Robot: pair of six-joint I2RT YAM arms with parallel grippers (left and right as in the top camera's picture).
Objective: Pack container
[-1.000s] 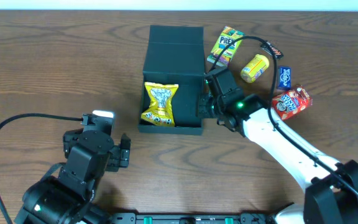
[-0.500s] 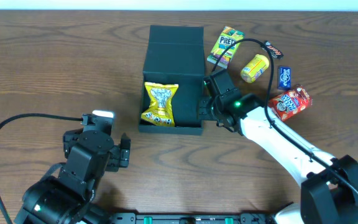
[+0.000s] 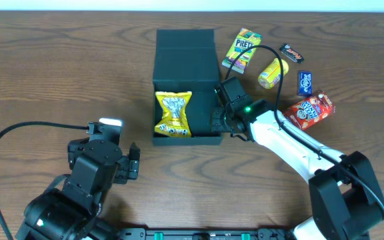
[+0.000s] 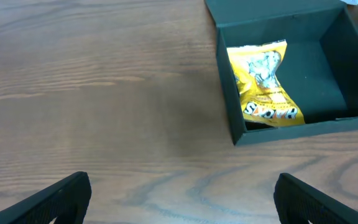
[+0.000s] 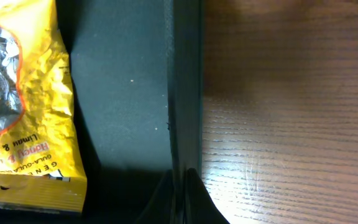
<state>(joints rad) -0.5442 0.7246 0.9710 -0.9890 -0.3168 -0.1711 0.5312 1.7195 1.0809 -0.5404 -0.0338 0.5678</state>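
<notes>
The black container lies open at the table's middle, its flap lid folded back on the far side. A yellow snack packet lies in its left half. My right gripper is shut on the container's right wall, one finger inside and one outside. The right wrist view shows the jaws pinching that wall, with the yellow packet to the left. My left gripper is open and empty near the front left. Its wrist view shows the container and packet ahead.
Loose snacks lie right of the container: a green-yellow packet, a small yellow packet, a dark bar, a blue packet and a red packet. The left arm's cable loops over the table's left.
The container has turned slightly and straightened, its front edge shifting a little to the right, with my right gripper holding its right wall. The left arm has not moved.
</notes>
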